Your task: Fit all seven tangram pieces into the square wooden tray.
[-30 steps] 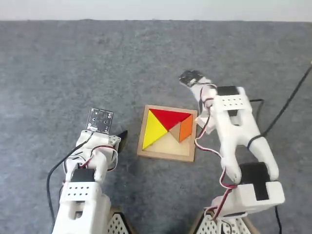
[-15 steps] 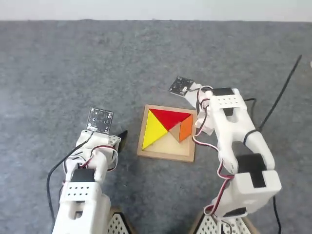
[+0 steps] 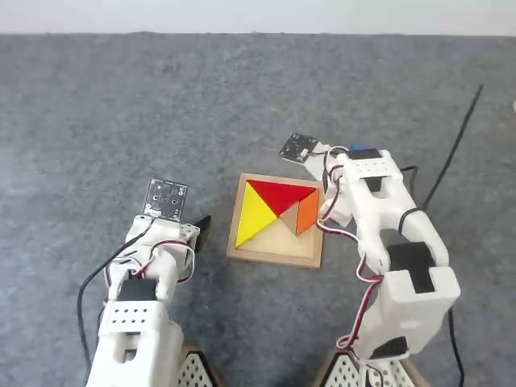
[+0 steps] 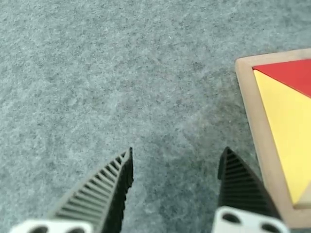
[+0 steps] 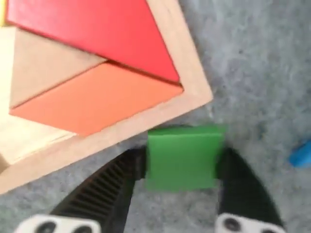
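The right jaws are clenched on a green square [image 5: 182, 156], one jaw pressed to each of two opposite sides. Whether the square rests on the grey tabletop [image 3: 121, 105] or is lifted off it, I cannot tell. It sits just beside the outer rim of the wooden tray [image 5: 190, 73], near the corner where the red triangle [image 5: 97, 34] ends. Inside that rim an orange piece [image 5: 97, 99] lies against the red one, with a tan triangle [image 5: 43, 73] touching both. A bit of a blue piece [image 5: 301, 153] lies on the tabletop close by.

The left jaws are released, spread wide above bare tabletop just left of the tray, whose yellow triangle [image 4: 286, 131] shows beside them.

In the high view the tray sits at the middle of the frame, the right arm [image 3: 387, 218] along its right side and the left arm [image 3: 149, 274] at the lower left. Since a second ago the right arm has swung leftward, closer to the tray's upper right corner. The left arm, the tray and the four pieces in it have not shifted
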Controlling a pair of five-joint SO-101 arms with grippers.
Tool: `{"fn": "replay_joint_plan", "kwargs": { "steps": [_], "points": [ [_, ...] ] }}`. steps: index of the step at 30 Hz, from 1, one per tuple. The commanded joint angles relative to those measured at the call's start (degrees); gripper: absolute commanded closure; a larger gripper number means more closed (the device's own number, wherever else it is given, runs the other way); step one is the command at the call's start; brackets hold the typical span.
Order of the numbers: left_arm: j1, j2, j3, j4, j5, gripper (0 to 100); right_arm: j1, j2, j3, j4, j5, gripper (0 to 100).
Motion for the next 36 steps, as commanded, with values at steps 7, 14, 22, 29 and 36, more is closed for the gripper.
{"fn": "replay_joint_plan", "kwargs": {
  "steps": [7, 14, 22, 29, 36],
  "points": [
    [-0.18, -1.05, -0.31, -1.32, -0.53, 72, 1.89, 0.13, -4.40, 6.46, 0.35, 90.1],
    [-0.18, -1.05, -0.31, -1.32, -0.53, 72, 5.32, -6.37, -17.85, 21.93, -2.64, 90.2],
    [-0.18, -1.05, -0.31, -1.32, -0.53, 72, -11.65, -18.24, -14.42, 29.32, -15.91, 90.2],
    [-0.18, -1.05, -0.31, -1.32, -0.53, 72, -26.68, -17.54, -6.42, 22.81, -29.71, 90.2],
    [-0.18, -1.05, -0.31, -1.32, -0.53, 72, -30.73, -8.84, -7.12, 18.15, -35.43, 90.2]
  ]
}}
